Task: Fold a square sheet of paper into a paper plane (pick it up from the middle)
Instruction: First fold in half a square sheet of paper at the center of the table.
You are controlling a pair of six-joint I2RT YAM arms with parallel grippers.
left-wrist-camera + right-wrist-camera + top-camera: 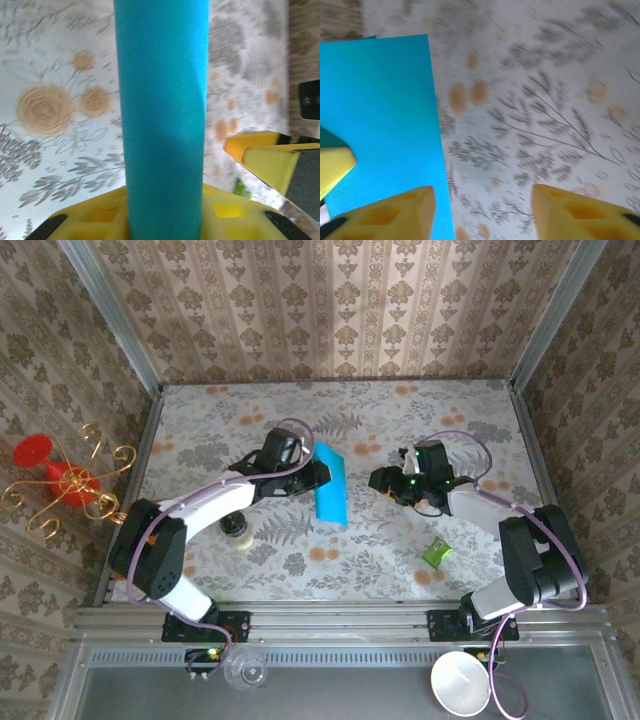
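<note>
pinching square sheet of paper (331, 488), seemingly: left gripper (316, 472) | right gripper (482, 199): open, alongside

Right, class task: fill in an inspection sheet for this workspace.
Surface: floral tablecloth, lying flat.
Job's things: teal paper sheet, mid-table.
Clutter: green crumpled wrapper near the right arm; small dark round thing by the left arm.
Grippers: left gripper has a finger on either side of the paper, grip uncertain; right gripper open, beside the paper.
Cables: purple cables along both arms.
Surroundings: patterned wallpaper; red and gold ornament; white bowl and clear cup on the front ledge.
</note>
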